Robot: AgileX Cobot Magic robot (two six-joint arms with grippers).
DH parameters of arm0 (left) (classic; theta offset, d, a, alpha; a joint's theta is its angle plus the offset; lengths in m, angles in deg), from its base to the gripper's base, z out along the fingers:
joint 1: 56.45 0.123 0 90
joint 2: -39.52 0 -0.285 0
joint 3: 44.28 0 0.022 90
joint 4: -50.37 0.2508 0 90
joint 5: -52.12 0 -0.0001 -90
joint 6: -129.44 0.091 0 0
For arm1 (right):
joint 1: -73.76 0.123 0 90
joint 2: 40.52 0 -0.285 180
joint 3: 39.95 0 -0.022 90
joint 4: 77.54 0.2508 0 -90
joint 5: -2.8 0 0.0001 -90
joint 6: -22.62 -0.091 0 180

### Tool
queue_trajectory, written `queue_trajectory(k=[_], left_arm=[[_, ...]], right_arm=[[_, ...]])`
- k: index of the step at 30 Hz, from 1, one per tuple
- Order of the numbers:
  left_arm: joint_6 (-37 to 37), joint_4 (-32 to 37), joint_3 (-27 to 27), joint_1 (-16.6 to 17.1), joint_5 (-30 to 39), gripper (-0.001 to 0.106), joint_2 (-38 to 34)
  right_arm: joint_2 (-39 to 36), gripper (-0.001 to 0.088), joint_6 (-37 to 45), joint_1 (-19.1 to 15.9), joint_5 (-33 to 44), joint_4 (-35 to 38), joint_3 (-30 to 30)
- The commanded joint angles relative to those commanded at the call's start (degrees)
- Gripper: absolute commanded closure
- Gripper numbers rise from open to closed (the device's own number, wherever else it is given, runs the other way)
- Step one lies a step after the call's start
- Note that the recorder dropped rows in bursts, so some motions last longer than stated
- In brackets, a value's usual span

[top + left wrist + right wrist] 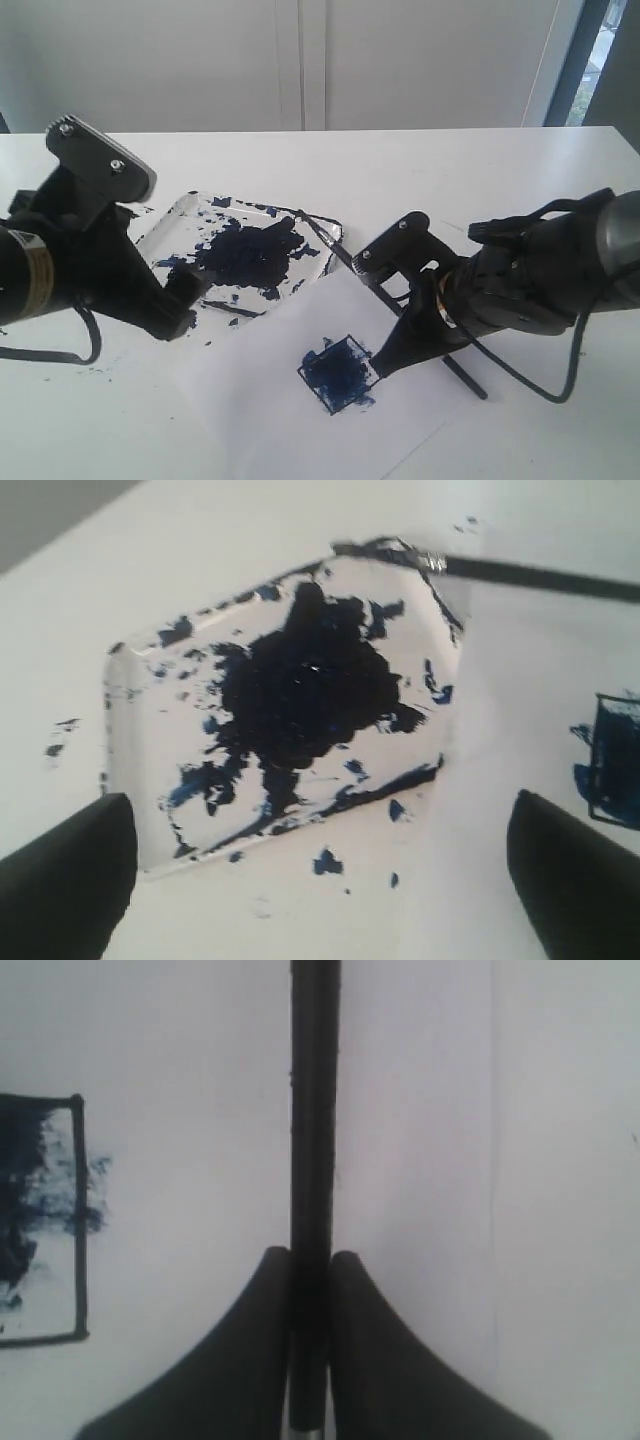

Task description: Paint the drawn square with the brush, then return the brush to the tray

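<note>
Low from the desk's right edge, the right pincer clamps the brush. The left pincer gapes, empty.

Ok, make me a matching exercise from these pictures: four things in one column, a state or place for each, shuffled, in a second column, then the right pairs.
Column one:
1. long thin black paintbrush
2. small black-outlined drawn square
3. shallow white paint-splattered tray
4. left gripper

Column two:
A. open, holding nothing
B. clamped in the right gripper
C. carries a big dark blue blotch in its middle
D. partly smeared with dark blue, on white paper

Pairs: 1-B, 2-D, 3-C, 4-A.
</note>
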Motion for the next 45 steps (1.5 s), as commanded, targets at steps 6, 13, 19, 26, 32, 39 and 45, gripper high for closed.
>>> queue_trajectory(k=[6, 13, 19, 26, 32, 39, 45], left_arm=[[0.0, -1.56, 0.0, 0.0, 8.69, 0.0, 5.7], [0.0, -2.38, 0.0, 0.0, 11.63, 0.0, 10.63], [0.0, -3.48, 0.0, 0.0, 12.01, 0.0, 12.44], [0.0, -4.04, 0.0, 0.0, 12.24, 0.0, 12.44], [0.0, -4.02, 0.0, 0.0, 13.11, 0.0, 12.44], [0.0, -4.33, 0.0, 0.0, 13.09, 0.0, 12.44], [0.0, -4.44, 0.0, 0.0, 13.09, 0.0, 12.44]], right_arm=[[-3.37, 0.0868, 0.0, 0.0, -2.73, -0.2, -2.25], [-3.79, 0.0868, -0.22, 0.0, -2.95, -0.2, -3.33], [-3.79, 0.0753, -0.22, 0.0, -3.08, -0.09, -3.33], [-3.56, 0.0705, -0.22, 0.95, -2.62, -0.2, -3.33], [-2.44, 0.0684, -0.22, 2.88, -2.73, -0.2, -3.33], [-2.11, 0.0509, -0.22, 3.02, -2.62, -0.2, -3.33], [-2.11, 0.059, 0.93, 3.02, -2.73, -0.2, -3.33]])
